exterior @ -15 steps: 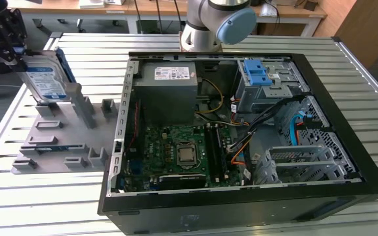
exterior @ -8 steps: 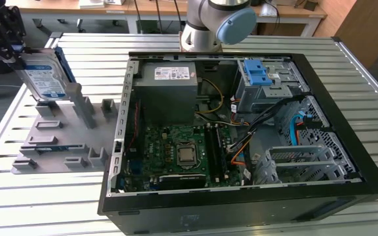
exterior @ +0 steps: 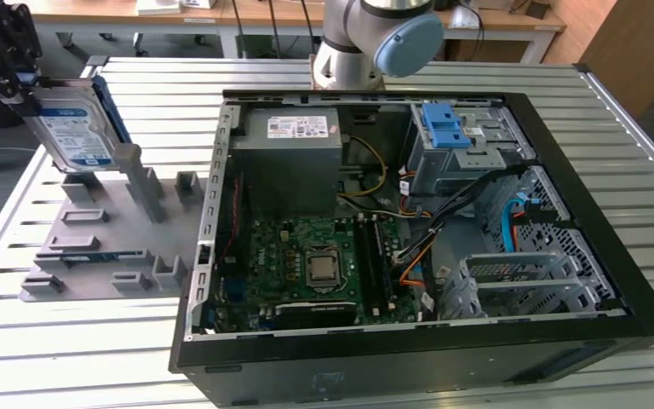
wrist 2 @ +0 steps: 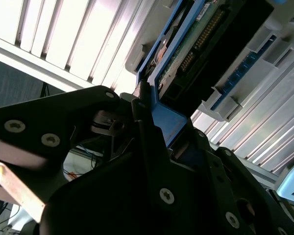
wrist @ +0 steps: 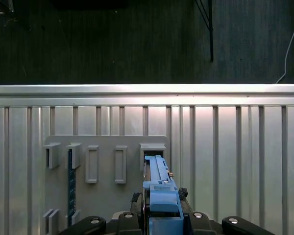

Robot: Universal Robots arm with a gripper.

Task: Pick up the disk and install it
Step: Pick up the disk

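Observation:
The disk (exterior: 74, 129) is a silver drive with a white-and-blue label in a blue carrier. It hangs upright at the exterior view's far left, and my gripper (exterior: 26, 89) is shut on its upper end. Its lower end sits just over a slot of the grey holder (exterior: 100, 247); I cannot tell whether they touch. In the first wrist view the disk (wrist: 159, 183) shows edge-on, running from my gripper (wrist: 161, 223) to the holder's slot (wrist: 152, 148). In the second wrist view the disk's (wrist 2: 198, 41) green circuit side and blue frame sit between black fingers (wrist 2: 147, 142).
An open computer case (exterior: 599, 170) lies on the slatted metal table (exterior: 65, 358), to the exterior view's right of the holder. Inside are a grey power supply (exterior: 293, 158), a motherboard (exterior: 316, 273) and a metal drive cage with a blue latch (exterior: 446, 132). The arm's base (exterior: 367, 43) stands behind the case.

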